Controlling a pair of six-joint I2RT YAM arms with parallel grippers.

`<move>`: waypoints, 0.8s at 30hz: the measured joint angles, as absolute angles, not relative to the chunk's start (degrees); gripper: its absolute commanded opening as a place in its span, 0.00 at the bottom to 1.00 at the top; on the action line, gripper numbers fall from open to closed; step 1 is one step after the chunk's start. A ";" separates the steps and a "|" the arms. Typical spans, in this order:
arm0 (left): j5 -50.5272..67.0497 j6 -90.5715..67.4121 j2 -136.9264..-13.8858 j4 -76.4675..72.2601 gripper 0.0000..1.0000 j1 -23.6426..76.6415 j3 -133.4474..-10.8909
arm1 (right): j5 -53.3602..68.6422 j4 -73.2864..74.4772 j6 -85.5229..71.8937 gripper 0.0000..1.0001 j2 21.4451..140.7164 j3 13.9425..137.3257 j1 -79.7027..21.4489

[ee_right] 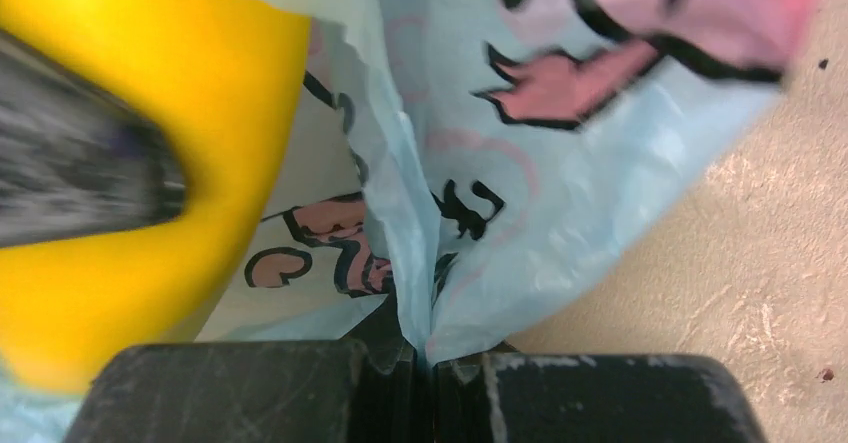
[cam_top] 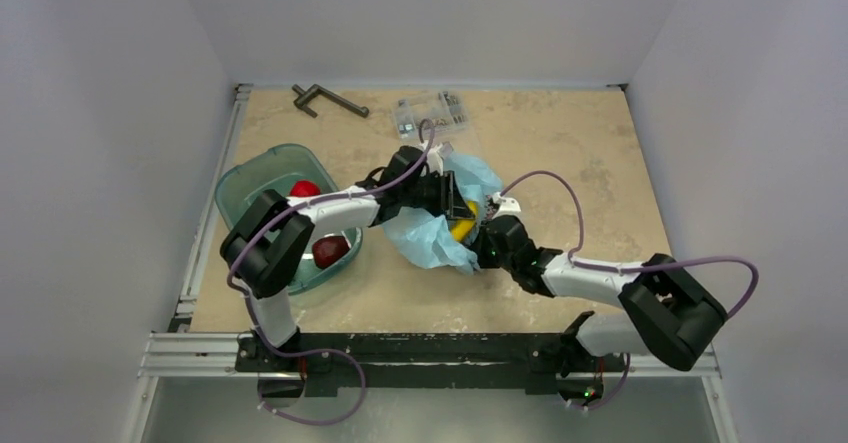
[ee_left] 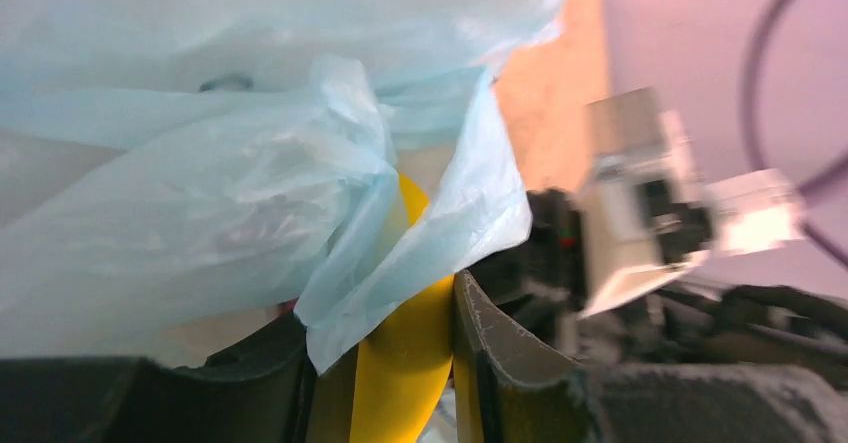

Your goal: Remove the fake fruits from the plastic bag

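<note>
The light-blue plastic bag (cam_top: 432,233) lies crumpled mid-table. My left gripper (cam_top: 452,206) reaches into its mouth and is shut on the yellow banana (ee_left: 405,363), which sits between its fingers with a bag flap (ee_left: 400,263) draped over it. The banana shows in the top view (cam_top: 463,226) and in the right wrist view (ee_right: 120,213). My right gripper (cam_top: 484,246) is shut on a pinched fold of the bag (ee_right: 425,313) at its right edge. Two dark red fruits (cam_top: 305,189) (cam_top: 329,251) lie in the teal tub. The green piece is hidden.
The teal translucent tub (cam_top: 250,178) stands at the left under my left arm. A clear flat parts box (cam_top: 432,113) and a dark metal tool (cam_top: 328,100) lie at the back. Bare table (ee_right: 760,263) lies right of the bag.
</note>
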State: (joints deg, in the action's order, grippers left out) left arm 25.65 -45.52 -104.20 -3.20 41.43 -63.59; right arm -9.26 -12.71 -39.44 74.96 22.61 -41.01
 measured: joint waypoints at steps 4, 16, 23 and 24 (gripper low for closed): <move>34.61 -52.62 -103.37 -20.60 0.14 39.35 -59.00 | -13.82 -11.99 -38.54 0.00 75.11 23.83 -45.23; 40.88 -69.14 -110.06 -56.64 0.15 37.76 -53.82 | -23.27 -6.50 -37.45 0.06 63.75 24.45 -47.16; 43.77 -70.81 -108.66 -57.41 0.14 37.56 -49.04 | -24.58 -2.02 -35.31 0.00 66.35 29.32 -40.18; 44.10 -70.46 -107.94 -56.71 0.14 37.56 -47.33 | -24.69 -1.76 -34.74 0.00 66.74 30.00 -39.48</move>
State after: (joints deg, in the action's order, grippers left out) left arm 44.10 -70.46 -107.94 -56.71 37.56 -47.33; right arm -24.69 -1.76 -34.74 66.74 30.00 -39.48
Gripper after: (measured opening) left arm 0.325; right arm 0.008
